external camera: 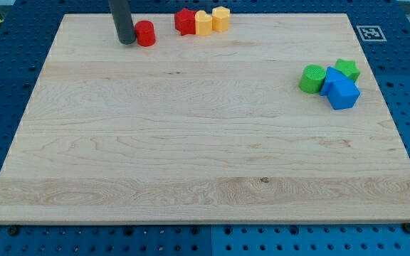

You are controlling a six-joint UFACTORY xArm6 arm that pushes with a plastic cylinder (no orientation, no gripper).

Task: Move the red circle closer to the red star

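**Pushing the red circle toward the red star**

My tip (127,41) sits touching, I think, the red round block (145,33) on its left, at the wooden table's (191,142) top edge. No hand here. Next: push right toward the red star-shaped block (184,20)

No words, brands or numbers can be read anywhere. The only sign is a small black-and-white square marker (370,33), a coded pattern of the fiducial kind, lying flat on the blue surface just outside the wooden board (191,142), near its corner toward the view's top right. Its pattern holds no letters or digits.
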